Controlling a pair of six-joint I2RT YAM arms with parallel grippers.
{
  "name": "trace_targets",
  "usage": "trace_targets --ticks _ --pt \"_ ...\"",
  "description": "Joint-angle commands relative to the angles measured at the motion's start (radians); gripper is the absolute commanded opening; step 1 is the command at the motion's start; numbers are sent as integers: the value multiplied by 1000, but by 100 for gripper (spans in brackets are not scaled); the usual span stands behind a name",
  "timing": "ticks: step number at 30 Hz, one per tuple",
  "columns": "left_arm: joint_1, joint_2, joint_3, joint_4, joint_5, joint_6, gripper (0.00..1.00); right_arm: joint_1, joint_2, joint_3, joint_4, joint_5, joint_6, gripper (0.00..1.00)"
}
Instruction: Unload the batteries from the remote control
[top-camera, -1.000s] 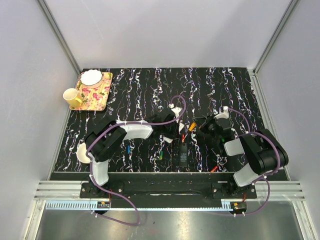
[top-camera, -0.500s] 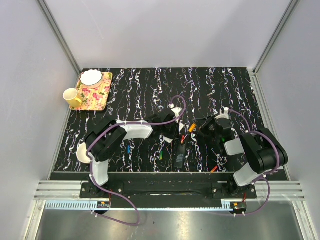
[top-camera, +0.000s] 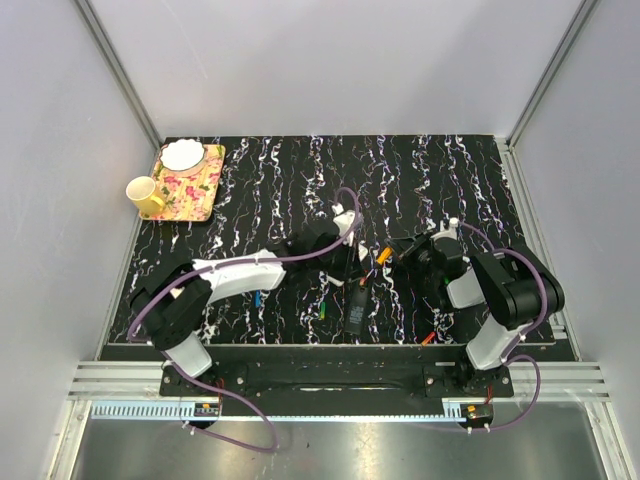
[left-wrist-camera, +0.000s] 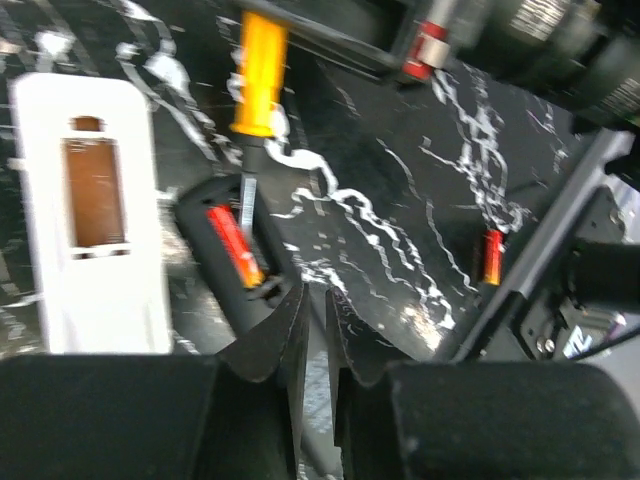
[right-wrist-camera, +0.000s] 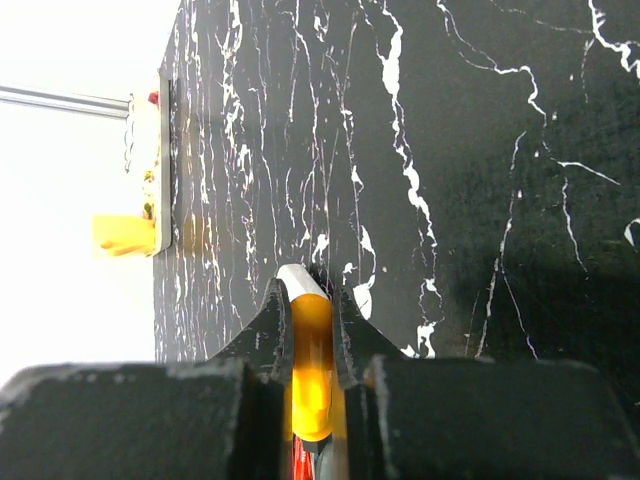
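Red batteries (left-wrist-camera: 232, 243), two, and two remotes (left-wrist-camera: 92, 210) visible.

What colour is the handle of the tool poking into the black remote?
The tool's handle is orange-yellow, clearest in the left wrist view.

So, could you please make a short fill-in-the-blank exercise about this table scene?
1. The right gripper is shut on a tool with an ___ handle.
2. In the left wrist view, a ___ battery lies in the open black remote.
3. The mug on the floral tray is ___.

Missing words: orange; red; yellow.
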Motion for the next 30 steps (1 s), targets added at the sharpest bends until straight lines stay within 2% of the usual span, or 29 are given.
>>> trace_targets --ticks 1,9,17,30 --pt "-69 8 -8 39 61 -28 13 -12 50 1 116 -30 40 0" --pt "-152 33 -99 67 -8 -89 0 -17 55 -19 137 -16 53 0" --pt "-165 24 -186 85 -75 -123 0 -15 46 -24 140 6 62 0" --pt "-165 84 -203 134 -54 -144 0 -18 127 -55 324 -11 175 0"
